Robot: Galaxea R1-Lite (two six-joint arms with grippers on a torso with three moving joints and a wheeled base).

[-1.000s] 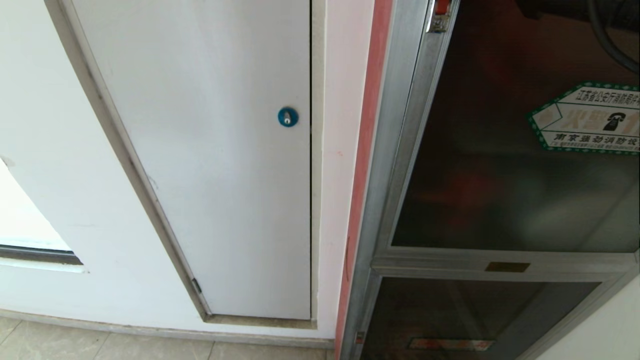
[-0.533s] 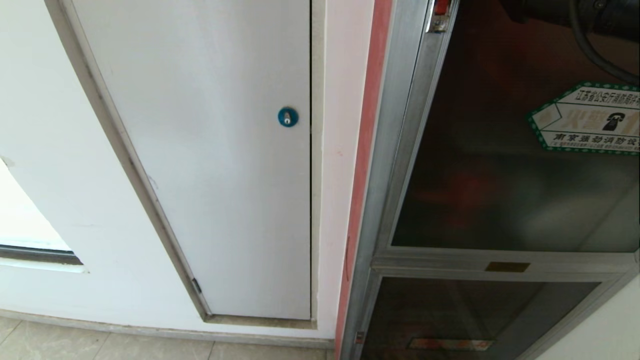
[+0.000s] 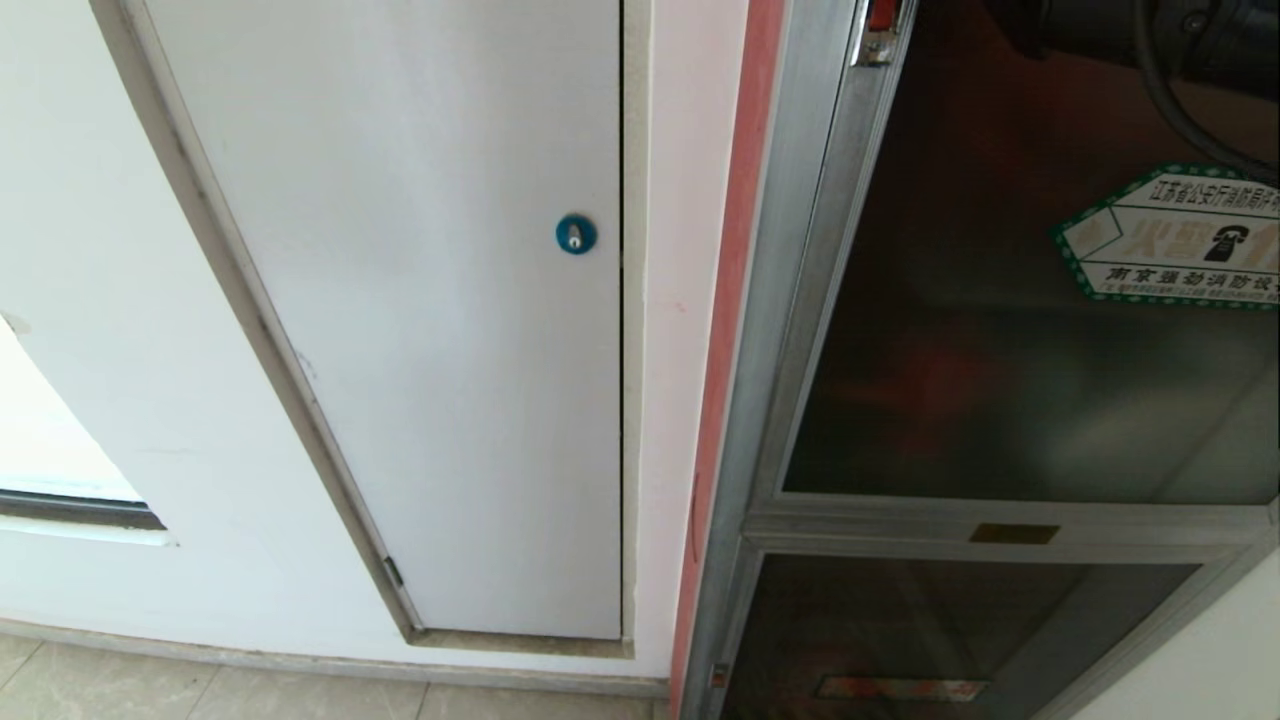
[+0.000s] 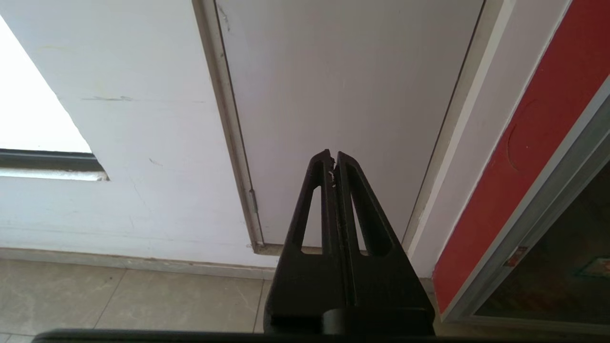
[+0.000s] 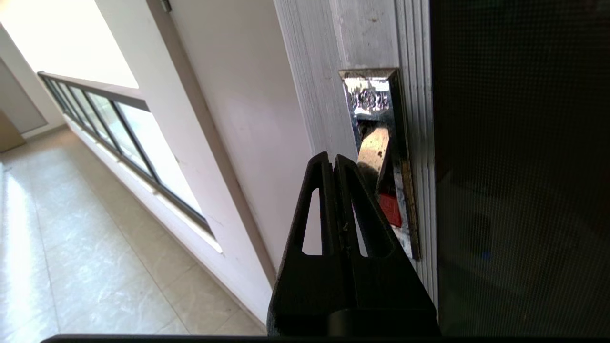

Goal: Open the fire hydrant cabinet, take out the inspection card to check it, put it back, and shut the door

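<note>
The fire hydrant cabinet (image 3: 790, 300) has a silver frame and fills the right of the head view. Its dark glass door (image 3: 1000, 330) looks closed and carries a green-bordered hexagonal sticker (image 3: 1170, 240). A red latch (image 3: 880, 18) sits on the frame at the top edge. My right arm (image 3: 1100, 25) crosses the top right corner. My right gripper (image 5: 332, 159) is shut and empty, with its tip just beside the metal latch recess (image 5: 376, 143) and its red tab (image 5: 391, 210). The inspection card is hidden. My left gripper (image 4: 332, 156) is shut and hangs low before the white panel.
A white panel (image 3: 420, 300) with a blue round lock (image 3: 576, 234) is set in the wall left of the cabinet. A lower glass panel (image 3: 930, 630) sits under the door. Tiled floor (image 3: 200, 690) runs along the wall base, and a railing (image 5: 119, 128) stands further off.
My right arm's dark body at the top right of the head view has crept a little to the left across the door. Nothing else has moved.
</note>
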